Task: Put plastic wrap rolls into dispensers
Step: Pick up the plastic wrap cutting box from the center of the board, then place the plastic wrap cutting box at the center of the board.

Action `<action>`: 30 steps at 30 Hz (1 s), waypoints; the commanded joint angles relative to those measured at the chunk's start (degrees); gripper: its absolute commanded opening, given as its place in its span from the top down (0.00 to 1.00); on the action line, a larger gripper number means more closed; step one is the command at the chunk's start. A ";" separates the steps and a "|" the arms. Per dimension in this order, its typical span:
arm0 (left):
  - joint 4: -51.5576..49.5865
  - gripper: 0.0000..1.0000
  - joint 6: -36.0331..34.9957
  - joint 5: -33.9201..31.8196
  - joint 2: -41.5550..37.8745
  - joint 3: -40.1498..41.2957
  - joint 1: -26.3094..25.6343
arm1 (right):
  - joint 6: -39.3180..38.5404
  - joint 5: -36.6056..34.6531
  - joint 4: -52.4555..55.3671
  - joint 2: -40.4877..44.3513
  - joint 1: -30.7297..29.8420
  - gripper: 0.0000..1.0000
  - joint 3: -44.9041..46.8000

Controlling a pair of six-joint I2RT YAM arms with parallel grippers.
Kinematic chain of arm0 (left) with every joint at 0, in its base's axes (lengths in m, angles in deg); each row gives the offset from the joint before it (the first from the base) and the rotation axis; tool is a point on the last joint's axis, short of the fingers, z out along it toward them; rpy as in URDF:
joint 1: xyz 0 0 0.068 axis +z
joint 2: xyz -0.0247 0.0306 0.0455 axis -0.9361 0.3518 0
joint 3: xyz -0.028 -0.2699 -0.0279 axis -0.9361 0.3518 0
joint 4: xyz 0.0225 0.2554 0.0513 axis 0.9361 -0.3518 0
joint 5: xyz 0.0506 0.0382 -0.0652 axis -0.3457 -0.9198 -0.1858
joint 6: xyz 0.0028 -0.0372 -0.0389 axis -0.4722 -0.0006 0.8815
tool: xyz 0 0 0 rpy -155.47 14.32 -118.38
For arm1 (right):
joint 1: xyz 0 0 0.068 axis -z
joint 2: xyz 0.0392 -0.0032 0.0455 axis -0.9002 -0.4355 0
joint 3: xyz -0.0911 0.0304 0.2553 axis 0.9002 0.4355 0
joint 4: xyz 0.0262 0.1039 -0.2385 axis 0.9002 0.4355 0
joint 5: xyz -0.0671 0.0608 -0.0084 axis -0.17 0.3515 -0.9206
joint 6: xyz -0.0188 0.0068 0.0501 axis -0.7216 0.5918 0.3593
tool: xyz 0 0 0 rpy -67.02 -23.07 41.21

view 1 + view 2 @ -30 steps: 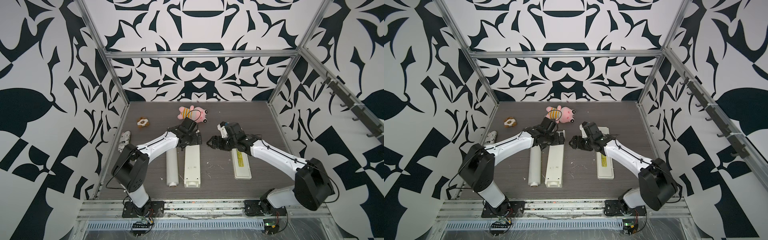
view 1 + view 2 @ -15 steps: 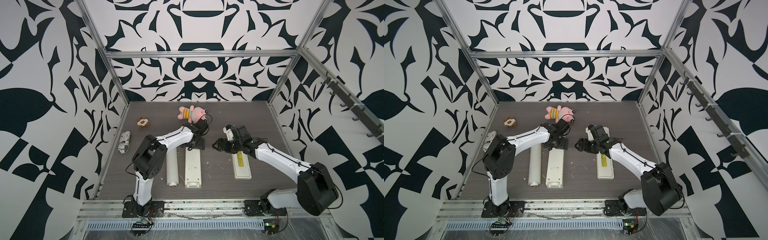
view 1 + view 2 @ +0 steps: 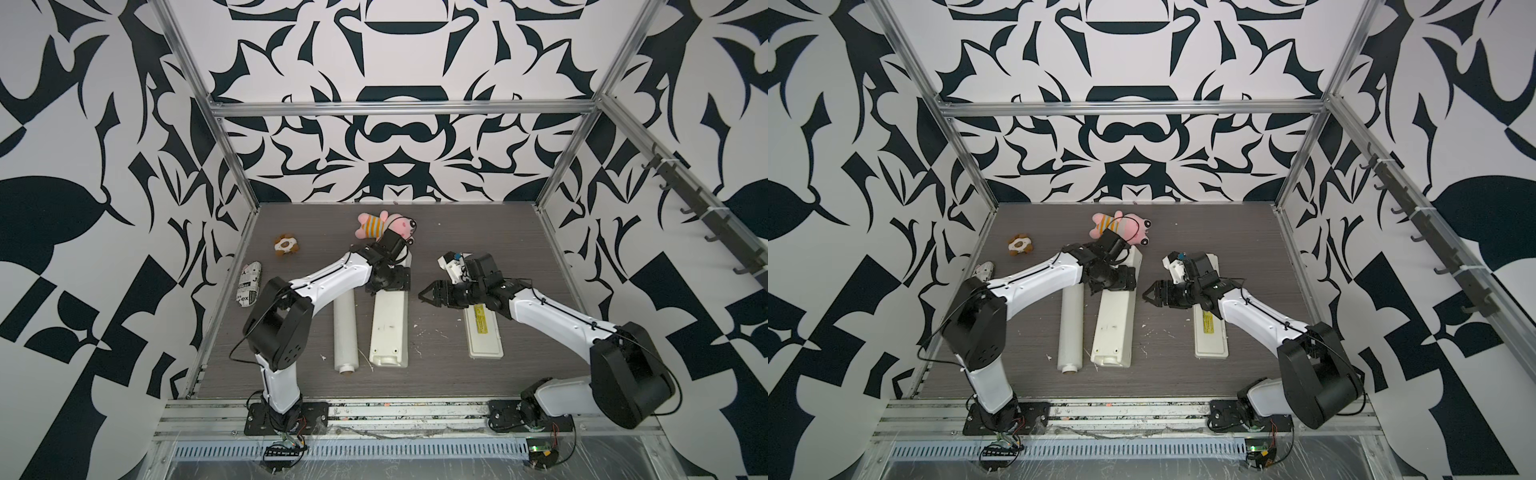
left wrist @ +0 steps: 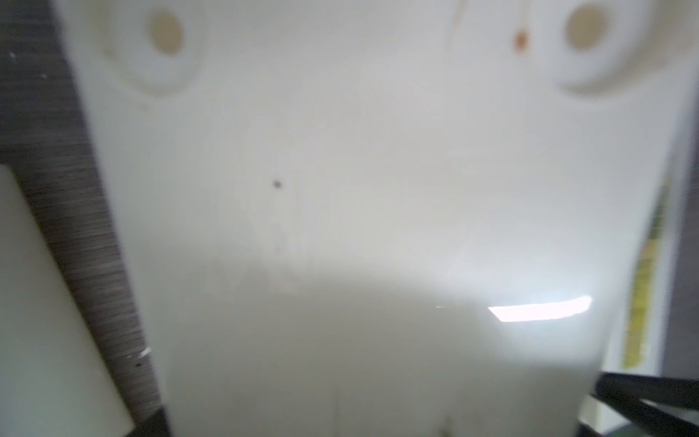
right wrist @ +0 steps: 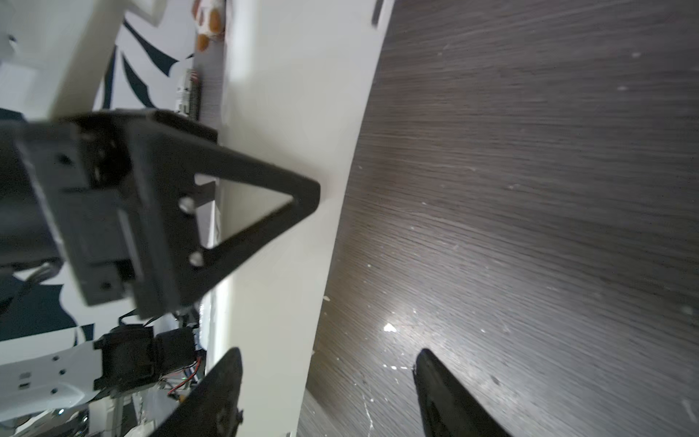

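Note:
A glossy white plastic wrap roll [image 3: 345, 332] lies on the table, beside a cream dispenser [image 3: 390, 328] that rests with its plain footed face [image 4: 340, 189] up. My left gripper [image 3: 388, 286] straddles that dispenser's far end, and its dark fingers [image 4: 643, 397] sit against both long sides. A yellow strip [image 4: 643, 295] shows beyond one edge. My right gripper [image 3: 428, 293] hovers open just right of the same dispenser [image 5: 302, 113], one finger over its edge, the other over bare table. Another dispenser [image 3: 484, 332] with a yellow label lies under the right arm.
A pink striped plush [image 3: 384, 224] lies just behind the left wrist. A small brown-and-white toy [image 3: 286, 245] and a newsprint-patterned bundle [image 3: 249, 286] sit by the left wall. White crumbs dot the dark table [image 3: 436, 365].
The left arm swung its elbow inward and its jaws narrowed onto the middle dispenser's far end. The right gripper drifted slightly nearer and to the right, staying open.

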 commanded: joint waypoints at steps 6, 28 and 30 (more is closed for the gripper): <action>19.74 0.19 10.10 14.68 -9.82 6.39 3.38 | 9.28 16.23 -24.88 0.68 1.21 0.32 1.95; 66.40 0.16 23.50 31.44 -19.06 23.47 7.53 | 56.72 27.51 -87.21 -8.72 -2.00 0.74 -0.11; 66.44 0.16 23.96 31.59 -19.48 23.91 8.12 | 56.99 27.54 -87.12 -8.09 -1.99 0.91 0.02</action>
